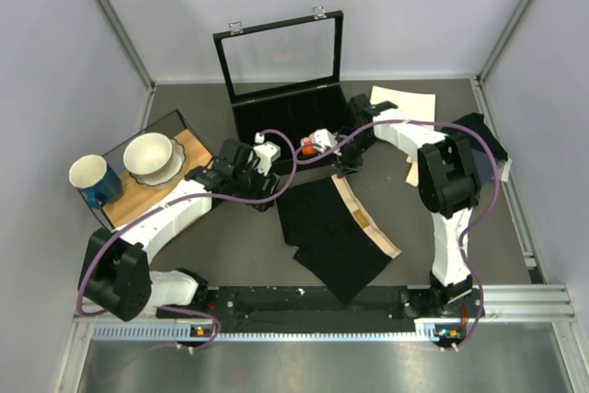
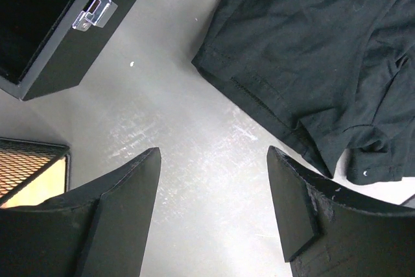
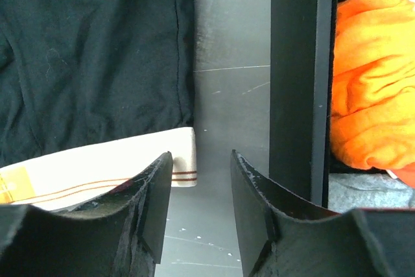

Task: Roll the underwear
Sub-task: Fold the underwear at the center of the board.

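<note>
The black underwear lies spread flat on the table's middle, its pale beige waistband running along the right edge. My left gripper is open and empty over bare table just off the underwear's left corner; in the left wrist view the black fabric lies at the upper right. My right gripper is open and empty at the waistband's far end; in the right wrist view the waistband end reaches past the left finger, partly between the jaws.
A black compartment box with a raised glass lid stands behind the underwear; its wall is just behind my right gripper, with an orange cloth inside. A wooden tray holds a bowl and a cup at the left. A navy garment lies at the right.
</note>
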`<control>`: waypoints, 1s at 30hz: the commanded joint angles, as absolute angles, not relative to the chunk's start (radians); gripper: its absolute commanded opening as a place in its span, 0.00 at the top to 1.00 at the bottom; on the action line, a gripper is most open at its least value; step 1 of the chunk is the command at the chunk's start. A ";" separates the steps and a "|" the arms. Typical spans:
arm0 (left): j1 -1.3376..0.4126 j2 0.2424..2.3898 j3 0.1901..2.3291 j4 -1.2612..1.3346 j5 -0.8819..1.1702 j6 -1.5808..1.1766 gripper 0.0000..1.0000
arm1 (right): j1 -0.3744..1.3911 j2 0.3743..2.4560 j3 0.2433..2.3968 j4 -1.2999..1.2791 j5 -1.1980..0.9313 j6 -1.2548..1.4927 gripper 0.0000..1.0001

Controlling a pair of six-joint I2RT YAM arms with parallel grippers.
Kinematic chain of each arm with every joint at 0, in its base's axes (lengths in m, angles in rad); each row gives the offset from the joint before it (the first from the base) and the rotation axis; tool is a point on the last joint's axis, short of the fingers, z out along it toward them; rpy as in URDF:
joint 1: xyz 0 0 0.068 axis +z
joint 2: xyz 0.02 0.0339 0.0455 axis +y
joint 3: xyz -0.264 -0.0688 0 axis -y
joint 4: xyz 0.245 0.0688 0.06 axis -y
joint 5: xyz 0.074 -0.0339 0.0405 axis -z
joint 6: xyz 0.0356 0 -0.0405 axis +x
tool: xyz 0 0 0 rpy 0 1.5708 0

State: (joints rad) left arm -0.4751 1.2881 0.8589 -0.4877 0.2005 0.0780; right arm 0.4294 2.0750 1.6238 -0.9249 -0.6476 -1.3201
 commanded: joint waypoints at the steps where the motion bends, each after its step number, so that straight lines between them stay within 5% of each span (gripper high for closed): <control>1: -0.454 1.304 0.894 -0.453 0.276 0.022 0.28 | 0.457 2.109 1.657 -0.927 -0.627 -1.305 0.62; 8: -0.451 1.365 0.917 -0.417 0.382 0.011 0.28 | 0.457 2.086 1.646 -0.936 -0.653 -1.296 1.00; 30: -0.423 1.646 1.045 -0.354 0.362 0.054 0.41 | 0.443 1.957 1.539 -0.907 -0.735 -1.270 1.00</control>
